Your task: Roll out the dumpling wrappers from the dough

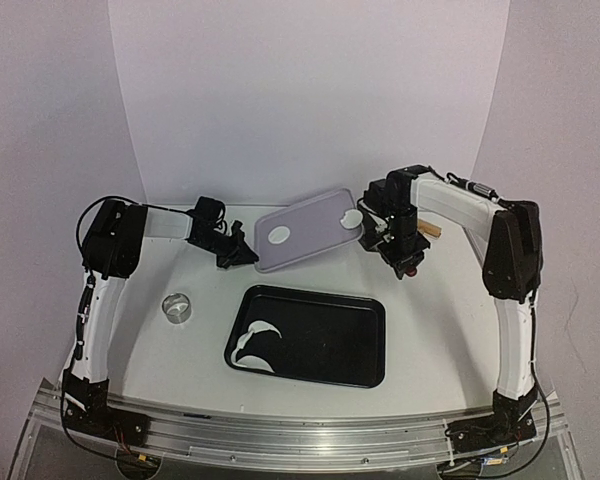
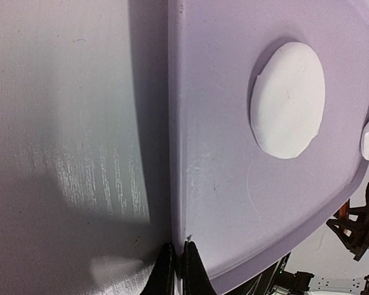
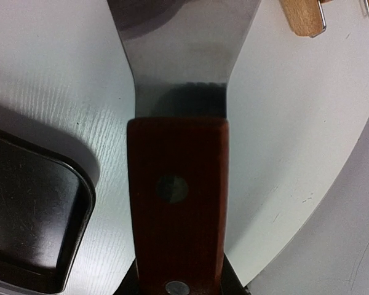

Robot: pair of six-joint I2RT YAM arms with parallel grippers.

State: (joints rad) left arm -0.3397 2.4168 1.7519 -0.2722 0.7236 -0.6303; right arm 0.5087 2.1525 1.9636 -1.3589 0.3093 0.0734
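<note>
the white table [image 1: 440,320] shows a faint wood grain and a curved far edge, with pale lilac-white walls [image 1: 310,90] behind it and a metal rail [image 1: 280,430] along its near side. the black tray [image 1: 330,350] sits toward the front, with curved dough [image 1: 255,340] scraps at its left end. behind the black tray is a lavender tray [image 1: 310,235] carrying two dumpling wrappers [image 2: 288,98] — the left gripper [image 2: 176,258] is pressed together, pinching its edge. behind and right of the black tray, the right gripper [image 1: 408,258] clamps a wooden-handled spatula [image 3: 177,203]. a metal ring [image 1: 178,306] stands left of the black tray.
</note>
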